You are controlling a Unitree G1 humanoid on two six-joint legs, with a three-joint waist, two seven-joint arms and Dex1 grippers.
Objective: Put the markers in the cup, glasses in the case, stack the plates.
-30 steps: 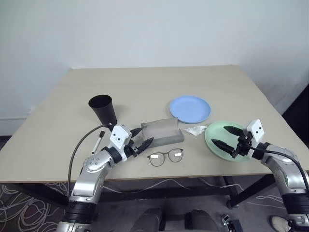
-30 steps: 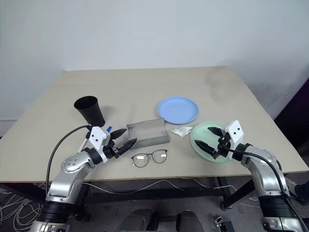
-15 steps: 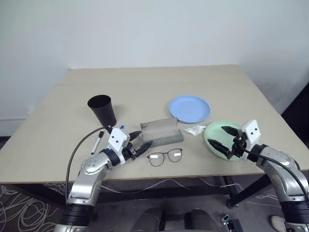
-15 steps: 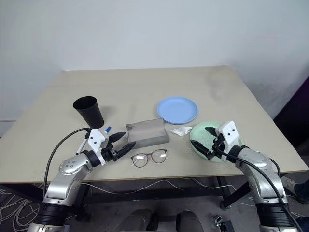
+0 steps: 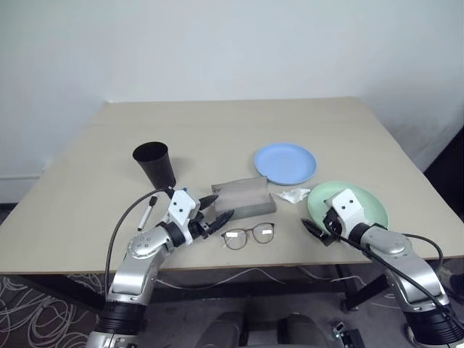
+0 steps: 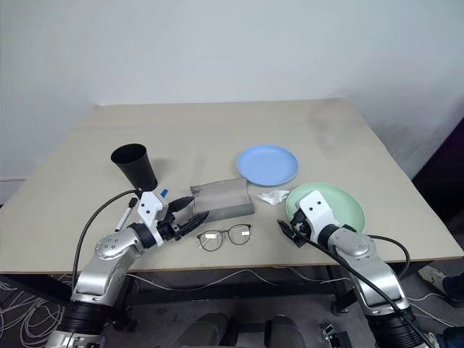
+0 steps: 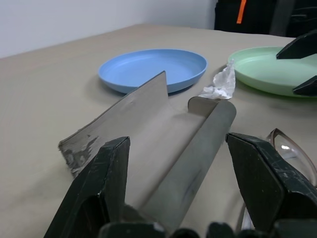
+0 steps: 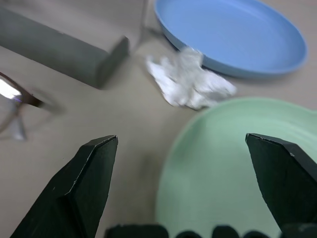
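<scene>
Beige table [image 5: 217, 127] against a white wall [image 5: 217, 43]; both grippers, left [image 5: 210, 217] and right [image 5: 313, 230], spread, seemingly empty.

A lab-like test room: bare white wall [image 5: 232, 43], plain table [image 5: 217, 123], cables [image 5: 239, 279] below.

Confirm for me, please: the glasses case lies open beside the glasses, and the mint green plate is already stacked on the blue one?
Not quite. The green plate sits on the table apart from the blue plate, a tissue between them, as the left eye view shows. The case does lie open beside the glasses.
</scene>
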